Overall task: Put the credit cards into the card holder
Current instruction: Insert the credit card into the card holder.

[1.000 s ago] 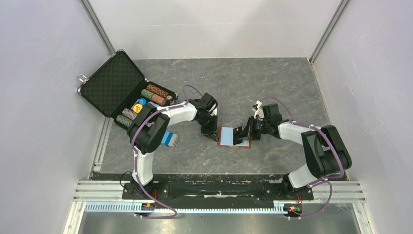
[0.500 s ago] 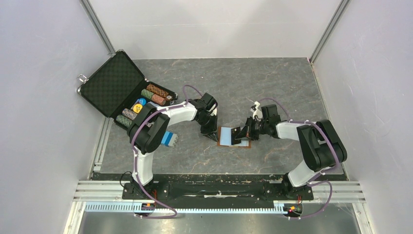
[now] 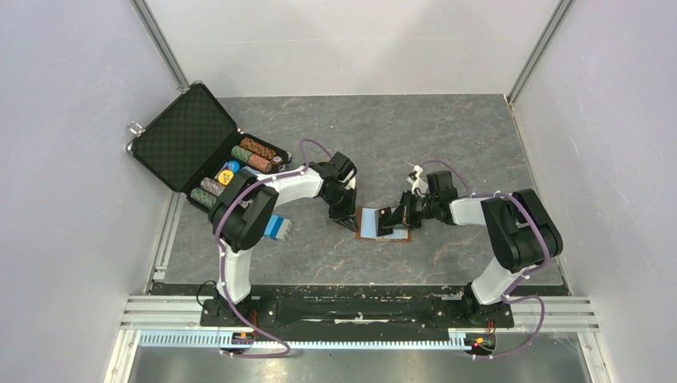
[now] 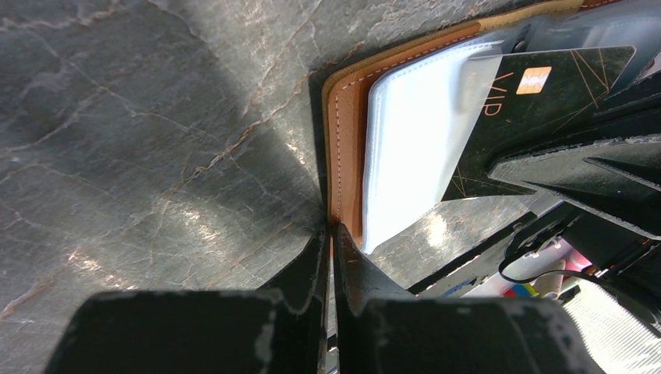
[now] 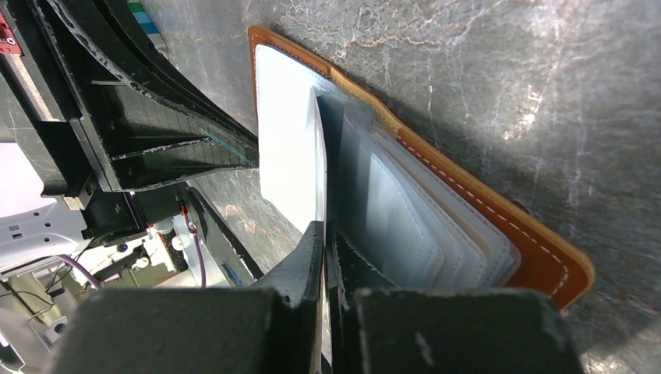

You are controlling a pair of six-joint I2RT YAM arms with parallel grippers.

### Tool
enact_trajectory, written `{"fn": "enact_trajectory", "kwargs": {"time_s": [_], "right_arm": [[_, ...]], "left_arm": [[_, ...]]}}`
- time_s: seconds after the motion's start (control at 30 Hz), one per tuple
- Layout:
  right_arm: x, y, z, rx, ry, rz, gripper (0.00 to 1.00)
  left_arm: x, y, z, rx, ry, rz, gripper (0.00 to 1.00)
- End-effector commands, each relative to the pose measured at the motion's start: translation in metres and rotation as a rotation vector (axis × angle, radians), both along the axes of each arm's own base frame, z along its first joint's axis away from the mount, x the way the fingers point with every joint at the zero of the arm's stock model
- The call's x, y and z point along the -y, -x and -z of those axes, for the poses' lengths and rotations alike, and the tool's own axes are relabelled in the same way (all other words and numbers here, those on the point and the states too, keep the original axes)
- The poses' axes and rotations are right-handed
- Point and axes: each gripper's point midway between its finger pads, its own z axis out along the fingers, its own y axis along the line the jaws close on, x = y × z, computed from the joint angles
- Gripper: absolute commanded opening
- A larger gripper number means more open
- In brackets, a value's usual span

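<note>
Your left jaws are pinched narrow on the stitched edge of the flat tan-brown leather card holder point(image 4: 349, 140), which lies open on the dark grey marbled bench point(image 3: 431, 136). Your right jaws, opposite, clamp a thin black gold-lined credit card point(image 4: 538, 109), its far end under a clear sleeve. Pale grey walls point(image 3: 351, 40) box in the bench. An open black foam-lined case point(image 3: 185, 134) sits well beyond the left jaws.

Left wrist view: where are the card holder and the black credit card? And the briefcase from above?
card holder point(image 4: 347, 140): left wrist view, tan leather edge.
black credit card point(image 4: 546, 101): left wrist view, its printed face.
briefcase point(image 3: 184, 136): top view, foam-lined open lid.
</note>
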Motion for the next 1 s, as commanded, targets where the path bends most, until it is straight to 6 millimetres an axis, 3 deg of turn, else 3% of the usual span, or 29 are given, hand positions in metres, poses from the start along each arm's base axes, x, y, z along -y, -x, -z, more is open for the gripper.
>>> {"fn": "enact_trajectory", "kwargs": {"time_s": [0.0,0.33,0.43,0.7,0.97], "right_arm": [[0.001,-0.008,0.013,0.050,0.049,-0.005,0.00],[-0.020,-0.002,0.009,0.044,-0.001,-0.044,0.01],[-0.021,-0.002,0.004,0.052,-0.003,-0.045,0.14],[-0.001,-0.005,0.000,0.066,0.169,-0.079,0.36],[0.013,-0.013,-0.010,0.112,0.295,-0.100,0.48]], "left_arm": [[0.003,0.000,0.006,0.008,-0.012,0.034,0.08],[0.005,0.001,0.004,0.004,-0.002,0.027,0.06],[0.005,0.001,0.005,0.002,-0.004,0.026,0.05],[0.006,-0.001,0.005,0.008,-0.005,0.025,0.04],[0.008,-0.004,0.006,0.011,-0.006,0.025,0.03]]}}
